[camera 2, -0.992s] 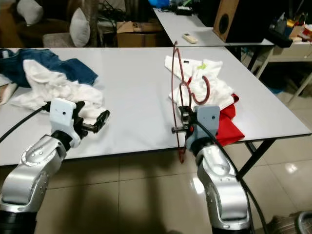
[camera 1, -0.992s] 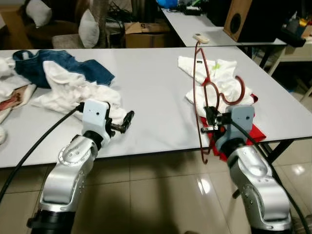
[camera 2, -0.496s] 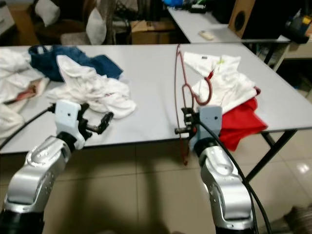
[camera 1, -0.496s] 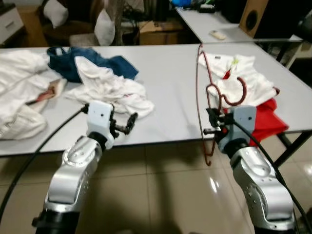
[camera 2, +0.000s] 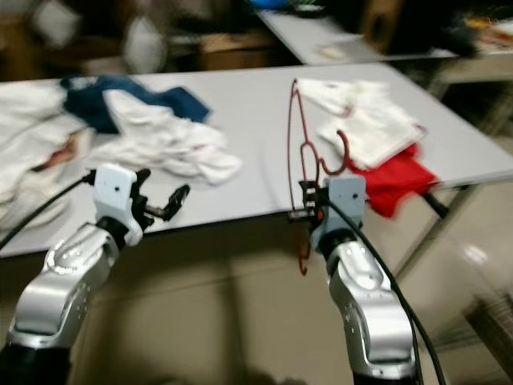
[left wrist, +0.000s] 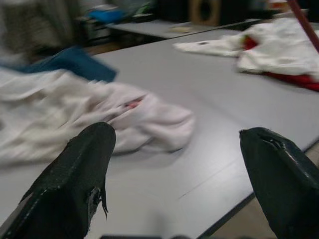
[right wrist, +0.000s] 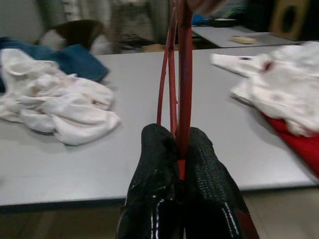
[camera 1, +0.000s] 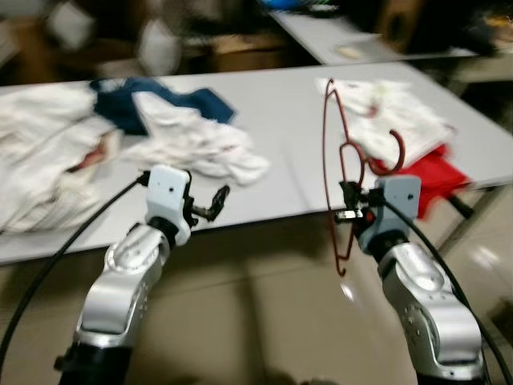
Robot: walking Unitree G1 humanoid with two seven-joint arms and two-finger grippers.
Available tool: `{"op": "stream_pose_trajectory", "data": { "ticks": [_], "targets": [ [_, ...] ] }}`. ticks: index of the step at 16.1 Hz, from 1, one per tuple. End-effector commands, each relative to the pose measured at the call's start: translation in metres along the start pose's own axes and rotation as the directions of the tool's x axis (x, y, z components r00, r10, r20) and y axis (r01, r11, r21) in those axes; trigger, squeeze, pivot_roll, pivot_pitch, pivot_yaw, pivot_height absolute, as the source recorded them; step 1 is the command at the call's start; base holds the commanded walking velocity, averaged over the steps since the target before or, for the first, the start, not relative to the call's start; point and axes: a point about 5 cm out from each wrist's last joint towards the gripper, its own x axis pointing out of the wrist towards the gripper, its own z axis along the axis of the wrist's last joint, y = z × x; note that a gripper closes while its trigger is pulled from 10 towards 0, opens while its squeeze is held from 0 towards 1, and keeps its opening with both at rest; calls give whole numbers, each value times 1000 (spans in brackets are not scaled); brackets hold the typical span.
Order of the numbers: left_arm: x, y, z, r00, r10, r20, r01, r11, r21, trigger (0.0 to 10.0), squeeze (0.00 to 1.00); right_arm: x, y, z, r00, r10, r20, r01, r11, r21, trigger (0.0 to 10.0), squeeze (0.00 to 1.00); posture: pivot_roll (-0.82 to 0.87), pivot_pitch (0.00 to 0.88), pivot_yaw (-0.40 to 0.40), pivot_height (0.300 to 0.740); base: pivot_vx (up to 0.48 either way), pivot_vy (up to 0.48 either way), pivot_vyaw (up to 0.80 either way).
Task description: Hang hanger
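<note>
A dark red wire hanger point(camera 1: 325, 152) stands upright in front of the table's near edge, its hook point(camera 1: 393, 160) curling to the right. My right gripper point(camera 1: 346, 211) is shut on the hanger's lower wire; in the right wrist view the two black fingers point(right wrist: 154, 169) pinch the red wire point(right wrist: 185, 74) between them. My left gripper point(camera 1: 213, 202) is held out level near the table edge, open, with nothing between its fingers point(left wrist: 84, 169). The eye views are blurred.
The grey table point(camera 1: 272, 120) carries a white clothes heap point(camera 1: 192, 144) and a blue garment point(camera 1: 120, 108) on the left. White clothing point(camera 1: 397, 116) over a red cloth point(camera 1: 439, 175) lies at the right corner. Tiled floor point(camera 1: 264, 321) lies below; a second table stands behind.
The whole picture has shifted and blurred, so the camera is moving. Both arms are moving with it, and the hanger stays in the right gripper.
</note>
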Motion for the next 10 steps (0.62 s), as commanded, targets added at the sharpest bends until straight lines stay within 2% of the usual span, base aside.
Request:
{"op": "stream_pose_trajectory", "data": {
  "ticks": [1,3,5,7,10],
  "targets": [
    [3,-5,3,1000,-23,12,23,1000,8,10000,0,0,-5,2,1000,-19,3,19,1000,-4,10000,0,-147,0,17,740,0,-394,-788],
    [4,-7,2,1000,-27,9,27,1000,16,10000,0,0,-8,2,1000,-28,2,28,1000,-5,10000,0,-149,0,17,740,0,-480,-788],
    [5,-9,1,999,-33,8,32,999,23,10000,0,1,-11,3,999,-34,4,34,999,-7,10000,0,-151,0,17,740,0,-399,0],
    [6,-5,1,1000,0,8,0,1000,-9,10000,0,1,-12,5,1000,-6,12,6,1000,-2,10000,0,-155,0,20,740,0,0,0],
    [8,5,-3,999,37,-25,-37,999,1,10000,0,-1,-8,5,999,39,10,-39,999,-12,10000,0,-160,0,27,740,0,0,0]
  ]
}}
